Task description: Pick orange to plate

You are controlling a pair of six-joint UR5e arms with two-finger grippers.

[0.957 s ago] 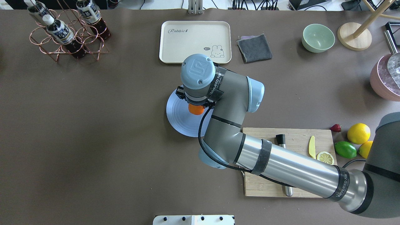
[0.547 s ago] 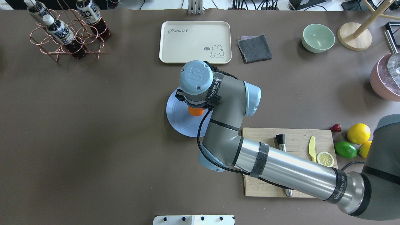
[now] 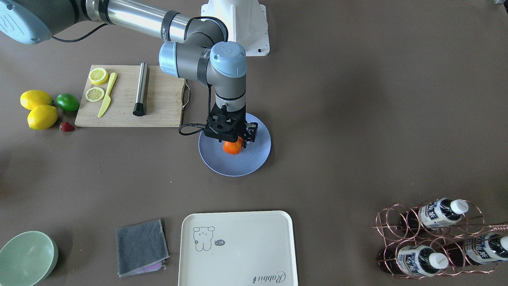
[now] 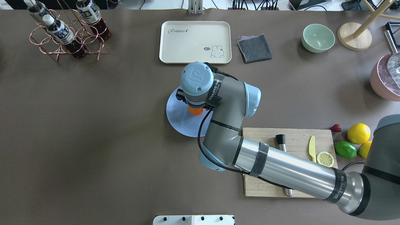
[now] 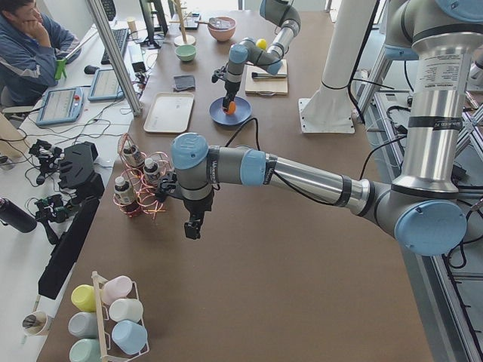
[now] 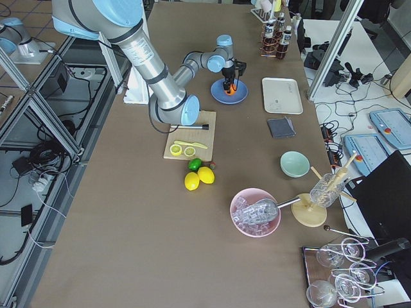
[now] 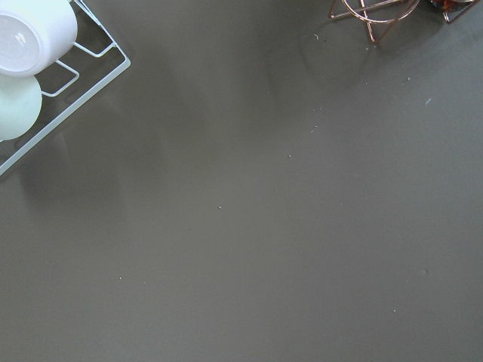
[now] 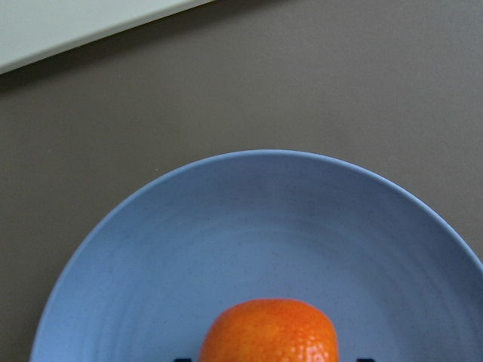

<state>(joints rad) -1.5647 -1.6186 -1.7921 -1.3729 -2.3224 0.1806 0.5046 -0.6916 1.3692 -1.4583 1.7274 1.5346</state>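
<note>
Brown matting covers the table point(image 3: 357, 99), and from the front-facing view we see the right gripper point(image 3: 231, 139) pointing straight down over the blue plate point(image 3: 254, 161). The orange point(image 3: 233, 147) sits directly beneath it near the plate's middle, a spot that leaves rim on every side should the fruit roll. From overhead, the wrist hides all but a sliver of the orange, so we learn nothing of the jaws there. Looking along the table from the left end, the left gripper point(image 5: 193, 226) hangs over bare matting near the copper bottle rack point(image 5: 143, 177), well apart from the work, which we judge keeps it clear; whether its jaws are spread we cannot tell. The right-end view puts the orange low over the plate. In the right wrist view, dark slivers of the jaws flank the orange, yet they do not pinch it but stand free.
</note>
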